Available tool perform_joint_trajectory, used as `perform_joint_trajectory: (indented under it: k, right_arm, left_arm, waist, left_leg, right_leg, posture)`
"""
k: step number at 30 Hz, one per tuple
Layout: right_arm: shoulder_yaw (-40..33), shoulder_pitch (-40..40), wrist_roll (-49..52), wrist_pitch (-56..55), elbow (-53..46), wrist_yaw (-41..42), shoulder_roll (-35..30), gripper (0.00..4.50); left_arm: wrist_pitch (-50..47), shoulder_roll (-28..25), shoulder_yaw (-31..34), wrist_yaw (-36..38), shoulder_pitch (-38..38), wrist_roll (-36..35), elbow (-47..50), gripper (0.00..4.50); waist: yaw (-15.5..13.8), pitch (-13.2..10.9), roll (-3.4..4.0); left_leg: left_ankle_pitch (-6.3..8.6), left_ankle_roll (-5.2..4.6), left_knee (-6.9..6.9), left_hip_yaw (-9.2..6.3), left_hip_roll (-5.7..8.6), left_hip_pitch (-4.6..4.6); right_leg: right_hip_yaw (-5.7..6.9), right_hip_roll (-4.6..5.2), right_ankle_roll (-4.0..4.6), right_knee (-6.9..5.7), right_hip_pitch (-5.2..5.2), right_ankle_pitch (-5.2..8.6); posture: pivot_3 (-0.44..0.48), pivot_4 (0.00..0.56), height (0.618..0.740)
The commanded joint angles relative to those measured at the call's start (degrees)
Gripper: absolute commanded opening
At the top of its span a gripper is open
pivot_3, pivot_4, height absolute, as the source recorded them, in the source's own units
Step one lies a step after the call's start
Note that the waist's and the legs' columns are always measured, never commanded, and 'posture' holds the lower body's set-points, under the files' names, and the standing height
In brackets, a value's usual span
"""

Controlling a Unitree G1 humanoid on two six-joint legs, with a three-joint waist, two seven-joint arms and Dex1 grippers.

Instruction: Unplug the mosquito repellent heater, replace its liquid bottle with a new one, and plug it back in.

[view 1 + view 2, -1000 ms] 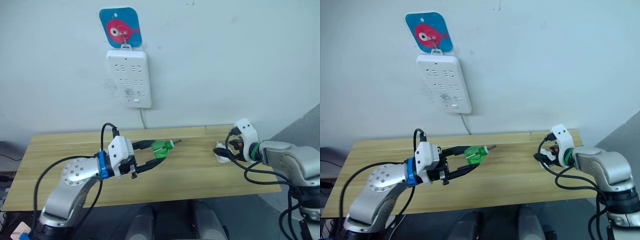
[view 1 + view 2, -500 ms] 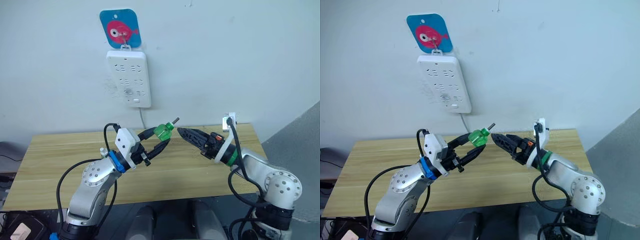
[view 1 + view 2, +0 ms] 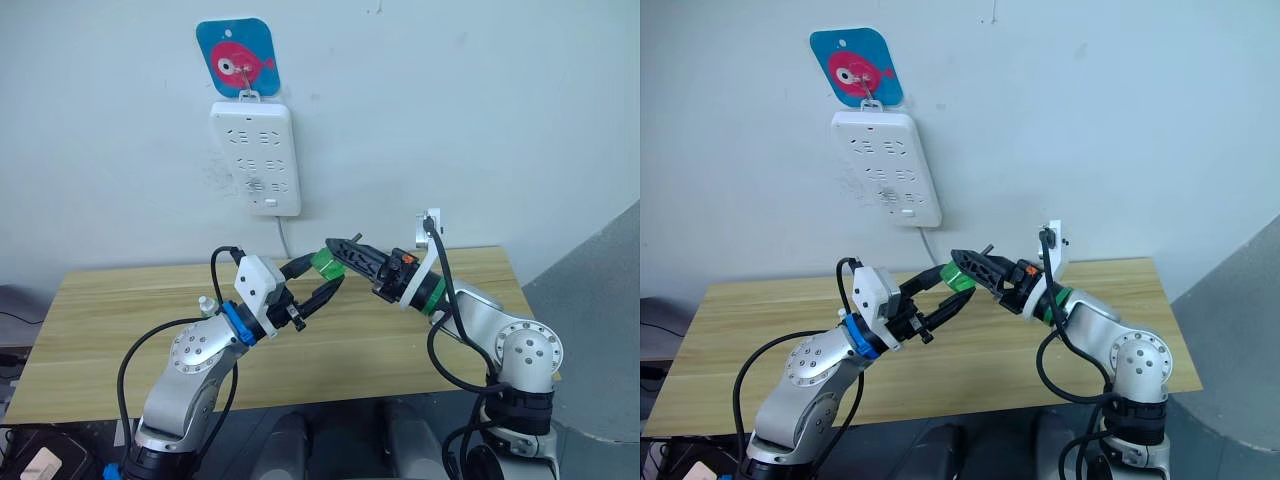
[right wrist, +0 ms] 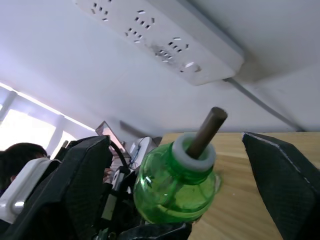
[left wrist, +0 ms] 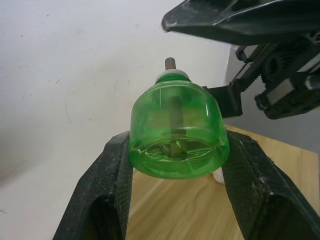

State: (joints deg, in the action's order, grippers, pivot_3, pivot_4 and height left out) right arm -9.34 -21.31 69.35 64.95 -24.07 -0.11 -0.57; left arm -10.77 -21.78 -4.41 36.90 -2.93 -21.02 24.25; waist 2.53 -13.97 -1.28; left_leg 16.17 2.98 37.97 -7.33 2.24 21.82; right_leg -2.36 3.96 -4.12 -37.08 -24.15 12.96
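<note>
You are reading no words or numbers anywhere; the blue tag (image 3: 238, 56), upper left, is showing just a red fish picture.

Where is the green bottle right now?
The green bottle is held above the table's middle by the left gripper, with the open right gripper around its wick end.

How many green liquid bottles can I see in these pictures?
1. The green bottle is held between the fingers of the left hand, above the wooden table. The right hand, open, sits around its top. Another bottle may be hidden.
</note>
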Motion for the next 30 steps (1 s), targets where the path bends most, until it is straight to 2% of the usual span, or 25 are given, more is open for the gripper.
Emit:
perform_joint_trajectory:
  k: [1, 6, 8, 12, 15, 17, 18, 21, 24, 26, 30]
  right_arm:
    - [1.13, -0.09, 2.87, -1.21, -0.95, -0.19, -0.44, 3.18]
    - [2.20, -0.17, 4.90, -1.83, -0.53, -0.54, -1.52, 1.34]
    - [2.53, -0.17, 5.83, -2.18, -0.42, -0.74, -2.04, 0.78]
    - [2.57, 0.10, 8.05, -2.57, -0.31, -0.89, -3.53, 0.79]
    - [2.54, 0.38, 8.43, -3.14, -0.42, -0.73, -5.14, 0.78]
    - [3.17, 0.26, 5.04, -3.91, -1.14, 1.16, -7.94, 0.78]
    - [4.19, 0.19, 1.44, -5.04, -1.58, 2.68, -9.92, 0.78]
    - [9.83, 0.17, -11.19, -11.15, -2.14, 7.99, -15.67, 0.78]
    - [21.25, 0.35, -34.11, -28.25, 2.56, 13.27, -21.95, 0.78]
    - [25.93, 0.50, -44.61, -38.88, 8.85, 15.11, -22.78, 0.78]
    - [29.08, -0.47, -56.69, -54.06, 23.16, 16.30, -20.23, 0.78]
  left_arm:
    - [1.59, 0.15, -0.44, 0.06, -0.63, 0.44, 2.56, 2.19]
    - [2.02, -0.17, -0.91, 0.90, -0.40, 0.26, 2.67, 2.19]
    - [2.16, -0.31, -1.23, 1.30, -0.18, 0.18, 2.80, 2.19]
    - [3.48, -0.62, -1.56, 1.96, 0.52, 1.11, 2.59, 2.19]
    - [4.52, -1.89, -1.16, 2.70, 1.33, 2.27, 1.90, 3.19]
    - [5.33, -3.59, 0.17, 3.15, 3.50, 3.00, 2.18, 3.81]
    - [5.90, -5.08, 1.06, 3.90, 5.13, 3.43, 2.39, 4.12]
    - [6.41, -8.53, 3.70, 5.14, 9.61, 3.21, 3.13, 4.12]
    - [6.62, -12.33, 6.82, 6.48, 16.37, 3.80, 4.41, 4.12]
    - [5.29, -13.39, 7.60, 6.32, 19.39, 3.36, 5.67, 4.12]
    - [3.67, -13.89, 7.83, 5.83, 22.93, 2.93, 8.59, 4.12]
  waist:
    - [0.00, 0.00, 0.00]
    - [0.00, 0.00, 0.00]
    - [0.03, 0.00, 0.00]
    - [0.06, 0.00, 0.01]
    - [0.09, 0.00, 0.01]
    - [0.33, 0.00, 0.01]
    - [0.41, 0.00, 0.01]
    - [0.67, 0.00, 0.01]
    - [0.86, 0.00, 0.02]
    - [0.86, 0.00, 0.01]
    - [0.71, -0.02, -0.01]
  left_leg:
    - [0.00, 0.00, 0.00, 0.00, 0.00, 0.00]
    - [0.00, 0.00, 0.00, 0.00, 0.00, 0.01]
    - [0.00, 0.00, 0.00, 0.00, 0.00, 0.00]
    - [0.00, 0.00, 0.00, 0.01, 0.00, 0.00]
    - [0.00, 0.00, 0.00, 0.01, 0.00, 0.01]
    - [0.00, 0.00, -0.01, 0.01, -0.01, 0.01]
    - [0.00, 0.00, -0.01, 0.02, 0.00, 0.00]
    - [0.01, -0.01, -0.03, 0.05, 0.00, 0.01]
    - [0.01, -0.01, -0.04, 0.08, -0.03, 0.00]
    - [0.01, -0.01, -0.08, 0.13, -0.03, -0.02]
    - [0.00, 0.00, -0.05, 0.13, -0.03, -0.01]
  right_leg:
    - [0.00, 0.00, 0.00, 0.00, 0.00, 0.00]
    - [0.00, 0.00, 0.00, 0.01, 0.00, 0.00]
    - [0.00, 0.00, 0.00, 0.00, -0.01, 0.00]
    - [-0.01, 0.00, 0.00, 0.01, 0.00, 0.00]
    - [-0.01, 0.00, 0.00, 0.01, 0.00, 0.00]
    - [-0.01, 0.00, 0.00, 0.01, -0.01, 0.00]
    - [-0.01, 0.00, 0.00, 0.01, -0.01, 0.00]
    - [-0.02, 0.00, 0.00, 0.05, -0.02, 0.01]
    - [0.00, 0.00, -0.02, 0.07, -0.02, 0.03]
    - [-0.01, 0.00, -0.23, 0.10, -0.03, 0.16]
    - [-0.03, 0.02, -0.02, 0.12, -0.01, 0.03]
  posture:
    - [-0.009, 0.205, 0.740]
    - [-0.011, 0.205, 0.740]
    - [-0.011, 0.205, 0.740]
    - [-0.011, 0.205, 0.740]
    - [-0.014, 0.207, 0.740]
    - [-0.018, 0.210, 0.740]
    - [-0.023, 0.212, 0.740]
    - [-0.031, 0.219, 0.740]
    - [-0.022, 0.222, 0.740]
    - [-0.017, 0.225, 0.740]
    - [0.003, 0.232, 0.740]
